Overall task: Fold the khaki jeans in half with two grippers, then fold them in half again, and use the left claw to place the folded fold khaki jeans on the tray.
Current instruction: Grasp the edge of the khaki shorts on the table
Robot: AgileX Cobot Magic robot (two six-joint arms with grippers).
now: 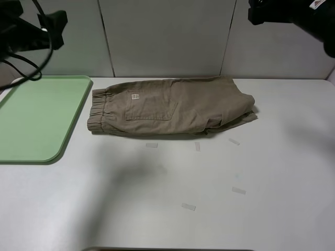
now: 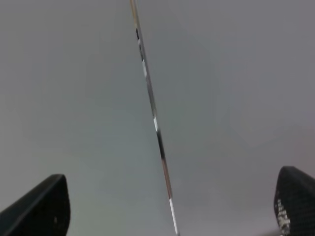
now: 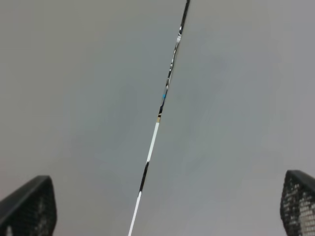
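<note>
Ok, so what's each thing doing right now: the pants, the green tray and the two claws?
khaki jeans: folded over, lying flat on the table beside the tray, not on it, held by nothing.
tray: nothing on it.
left claw: open, holding nothing, up off the table.
right gripper: open, holding nothing, up off the table.

Bare table (image 1: pixel 157 209) separates tray (image 1: pixel 31 120) from khaki jeans (image 1: pixel 172 107)

white label (image 1: pixel 134 97) on khaki jeans (image 1: pixel 172 107), print apparently too small
</note>
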